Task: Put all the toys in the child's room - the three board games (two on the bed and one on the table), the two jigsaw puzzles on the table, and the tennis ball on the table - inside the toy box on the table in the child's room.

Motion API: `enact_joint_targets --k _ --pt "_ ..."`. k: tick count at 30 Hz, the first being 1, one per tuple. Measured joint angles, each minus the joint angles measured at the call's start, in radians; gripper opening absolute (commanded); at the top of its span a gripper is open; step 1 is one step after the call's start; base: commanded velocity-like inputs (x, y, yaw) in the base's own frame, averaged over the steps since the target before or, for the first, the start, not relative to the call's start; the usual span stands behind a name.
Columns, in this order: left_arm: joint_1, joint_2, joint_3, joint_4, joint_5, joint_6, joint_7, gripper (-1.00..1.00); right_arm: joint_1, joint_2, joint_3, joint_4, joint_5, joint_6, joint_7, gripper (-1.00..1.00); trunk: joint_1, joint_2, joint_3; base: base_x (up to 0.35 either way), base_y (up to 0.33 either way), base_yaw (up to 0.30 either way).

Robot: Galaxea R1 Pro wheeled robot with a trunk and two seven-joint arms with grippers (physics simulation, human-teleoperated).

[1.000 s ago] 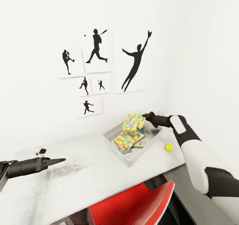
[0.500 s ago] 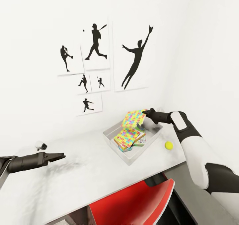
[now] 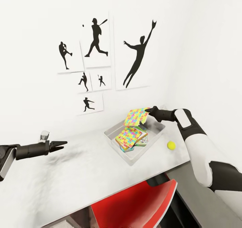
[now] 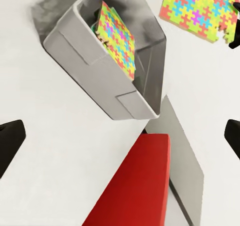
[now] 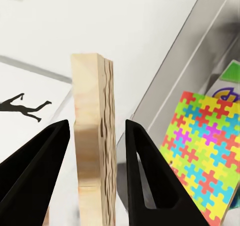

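While suspended over the toy box (image 3: 133, 158), tilted and gripped by one edge in the right hand (image 3: 148, 111) — jigsaw puzzle (image 3: 136, 116) positioned for a drop, not yet inside. Judged as held: seen edge-on between the two fingers (image 5: 40, 171) in the right wrist view, spacing narrow, thin slivers of background along the slab, contact itself not resolvable. Kept above the far end of the bin, presumably to land on the stack below once released.

Already in the bin: second jigsaw puzzle (image 3: 129, 136), lying slanted on top of printed board games (image 3: 144, 141), count not readable. Left outside: tennis ball (image 3: 171, 145), resting on the worktop (image 3: 84, 167) near the bin's right wall, apart from it.

Parked well away over bare worktop — left hand (image 3: 59, 143), fingers spread wide, empty, likely placed there to clear the right arm's path.

Next, as judged: open over the bin, then collect the ball. Risk: sheet catching the rim and tipping out.
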Motion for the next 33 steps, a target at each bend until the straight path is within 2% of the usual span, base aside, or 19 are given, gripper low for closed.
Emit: enact_joint_targets --k 4,7,12,15,18,22,33 --pt "-0.011 -0.006 -0.001 0.004 0.001 0.001 0.059 1.0 -0.001 -0.001 0.0 0.001 0.0 0.002 0.0 -1.0 0.0 0.0 -0.007 0.0 0.0 0.0" --pt "-0.012 -0.01 -0.001 0.005 0.002 0.002 0.073 1.0 -0.001 -0.001 -0.003 0.022 0.001 0.001 0.001 -1.0 0.0 0.0 -0.012 0.0 0.0 0.0" --pt "-0.013 -0.011 -0.002 0.005 0.003 0.002 0.077 1.0 -0.003 -0.004 -0.009 0.118 -0.009 -0.002 0.003 -1.0 0.0 0.0 -0.02 0.0 0.0 0.0" --pt "-0.013 -0.011 -0.002 0.005 0.002 0.002 0.077 1.0 -0.004 -0.003 -0.029 0.135 -0.029 0.0 0.003 -1.0 0.0 0.0 -0.025 0.0 0.0 0.0" --pt "-0.013 -0.011 -0.002 0.005 0.002 0.002 0.077 1.0 -0.01 -0.003 -0.056 0.141 -0.07 0.001 0.003 -1.0 0.0 0.0 -0.03 0.0 0.0 0.0" --pt "-0.013 -0.011 -0.002 0.005 0.002 0.002 0.077 1.0 -0.028 -0.003 -0.066 0.143 -0.108 0.002 0.002 -1.0 0.0 0.0 -0.036 0.0 0.0 0.0" --pt "-0.013 -0.013 -0.003 0.004 0.002 0.002 0.075 1.0 -0.034 0.007 -0.067 0.143 -0.111 -0.007 0.001 -1.0 0.0 0.0 -0.055 0.0 0.0 0.0"
